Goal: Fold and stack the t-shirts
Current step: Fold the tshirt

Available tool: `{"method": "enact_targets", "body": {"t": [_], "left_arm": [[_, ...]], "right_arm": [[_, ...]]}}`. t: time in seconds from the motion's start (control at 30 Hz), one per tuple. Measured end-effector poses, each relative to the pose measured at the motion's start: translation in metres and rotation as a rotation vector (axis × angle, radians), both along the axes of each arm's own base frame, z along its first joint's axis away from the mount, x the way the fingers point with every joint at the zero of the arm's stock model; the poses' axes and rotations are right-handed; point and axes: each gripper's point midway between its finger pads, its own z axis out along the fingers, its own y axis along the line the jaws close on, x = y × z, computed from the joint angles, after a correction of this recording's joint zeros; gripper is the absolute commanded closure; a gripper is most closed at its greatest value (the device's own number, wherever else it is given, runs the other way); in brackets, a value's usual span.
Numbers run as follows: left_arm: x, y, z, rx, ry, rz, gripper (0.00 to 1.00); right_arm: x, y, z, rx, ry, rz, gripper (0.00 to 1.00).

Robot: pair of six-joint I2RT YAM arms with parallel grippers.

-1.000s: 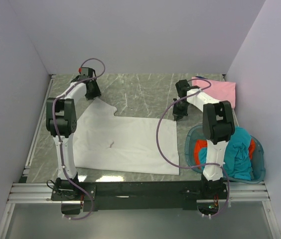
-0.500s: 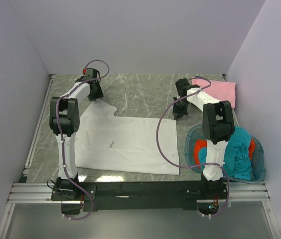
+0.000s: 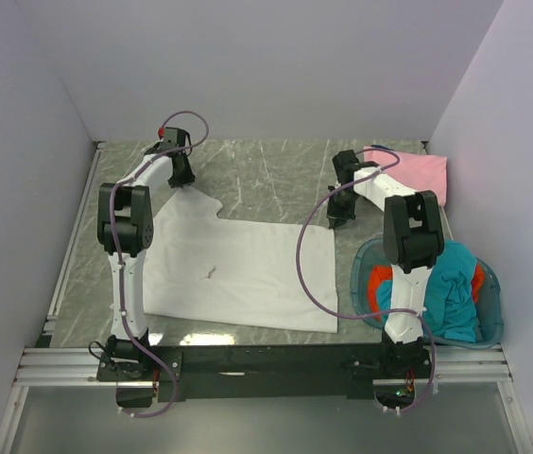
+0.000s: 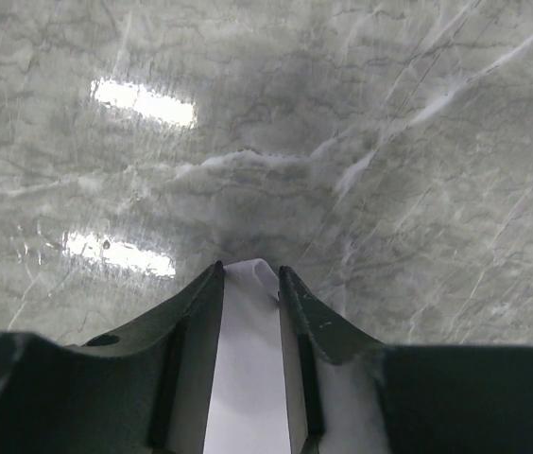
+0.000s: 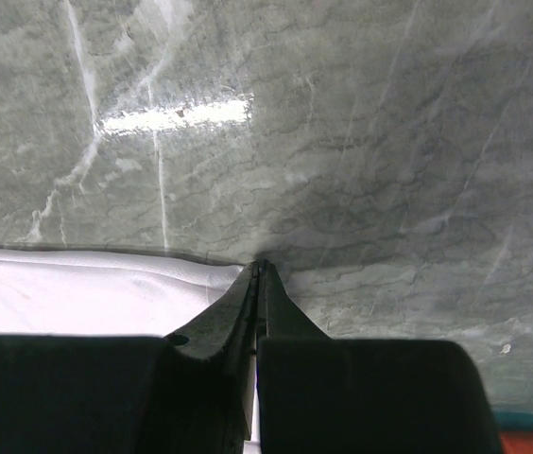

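A white t-shirt (image 3: 238,270) lies spread flat on the marble table, one sleeve reaching to the back left. My left gripper (image 3: 180,182) is at that sleeve's tip. In the left wrist view its jaws (image 4: 249,270) stand partly apart, with the white sleeve (image 4: 248,359) lying between them. My right gripper (image 3: 337,219) is at the shirt's far right corner. In the right wrist view it (image 5: 261,265) is shut, a thin white sliver of cloth shows between its fingers, and the shirt (image 5: 77,288) spreads to the left. A folded pink t-shirt (image 3: 418,175) lies at the back right.
A round translucent blue basket (image 3: 495,317) stands at the right near edge, holding a teal t-shirt (image 3: 451,293) and an orange-red one (image 3: 377,284). Grey walls close in the table on the left, back and right. A metal rail runs along the near edge.
My left gripper has sunk a little and its jaws have narrowed around the sleeve tip. The right arm has stayed still.
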Motion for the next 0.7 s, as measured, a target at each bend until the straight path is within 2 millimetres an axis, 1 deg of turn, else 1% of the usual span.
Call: {"method": "enact_targets", "body": {"t": [0.2,0.47,0.6,0.7], "left_arm": [[0.002,0.001,0.0,0.007,-0.003,0.002,0.75],[0.007,0.002,0.0,0.014,-0.009,-0.001,0.99],[0.01,0.0,0.001,0.013,-0.011,-0.006,1.0],[0.015,-0.002,0.001,0.004,-0.016,-0.011,1.0]], "right_arm": [[0.0,0.001,0.0,0.003,0.001,0.001,1.0],[0.006,0.002,0.008,0.005,-0.014,0.0,1.0],[0.011,0.002,0.016,0.006,-0.029,-0.003,1.0],[0.019,0.004,0.027,0.01,-0.051,-0.004,1.0]]}}
